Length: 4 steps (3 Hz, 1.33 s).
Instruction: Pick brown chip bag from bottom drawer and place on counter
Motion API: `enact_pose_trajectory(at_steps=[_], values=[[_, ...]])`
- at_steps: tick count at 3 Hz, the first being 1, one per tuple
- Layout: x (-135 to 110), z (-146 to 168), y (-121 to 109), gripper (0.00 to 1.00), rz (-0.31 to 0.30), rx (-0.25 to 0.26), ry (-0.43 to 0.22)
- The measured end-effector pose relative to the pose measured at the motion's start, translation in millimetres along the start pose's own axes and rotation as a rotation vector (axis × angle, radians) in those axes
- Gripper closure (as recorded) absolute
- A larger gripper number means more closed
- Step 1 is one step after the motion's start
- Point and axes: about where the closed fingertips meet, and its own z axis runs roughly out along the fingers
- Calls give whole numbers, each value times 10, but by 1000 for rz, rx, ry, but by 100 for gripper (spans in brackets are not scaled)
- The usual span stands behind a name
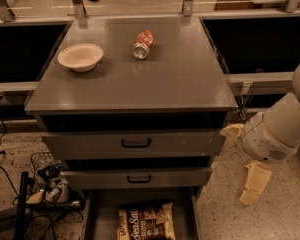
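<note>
Brown chip bag (146,223) lies flat in the bottom drawer (102,209), which is pulled out near the floor; its crinkly dark-and-tan wrapper shows big white "Sea Salt" letters, and its lower end runs out of view.

Biggest thing here is the counter (155,84), a broad, square, matte dark-grey top with a smooth, faintly speckled surface. Under it are two shut grey metal drawers, the upper drawer (180,143) and the middle drawer (175,177), each with a small black handle. The bottom drawer is a wide, shallow grey tray.

At the right, off the cabinet's corner, the robot's rounded white arm (285,126) reaches in. Its gripper (237,165) hangs beside the cabinet at about the height of the counter top, its cream-coloured fingers (255,184) spread wide, holding nothing. The upper finger looks close to the cabinet's right edge; I cannot tell if it touches.

On the counter sit a shallow, pale round bowl (80,57) at the left and a red soda can (142,44) on its side, well apart.
</note>
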Motion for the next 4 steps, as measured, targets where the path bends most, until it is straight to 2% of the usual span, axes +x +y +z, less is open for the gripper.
enact_pose_trajectory(at_steps=[1,2,3,4], values=[[52,464,120,0,43,-51,-65],[101,774,178,0,64,-93,-84],[101,774,178,0,64,-93,-84],[123,968,128,0,87,-48,-63]])
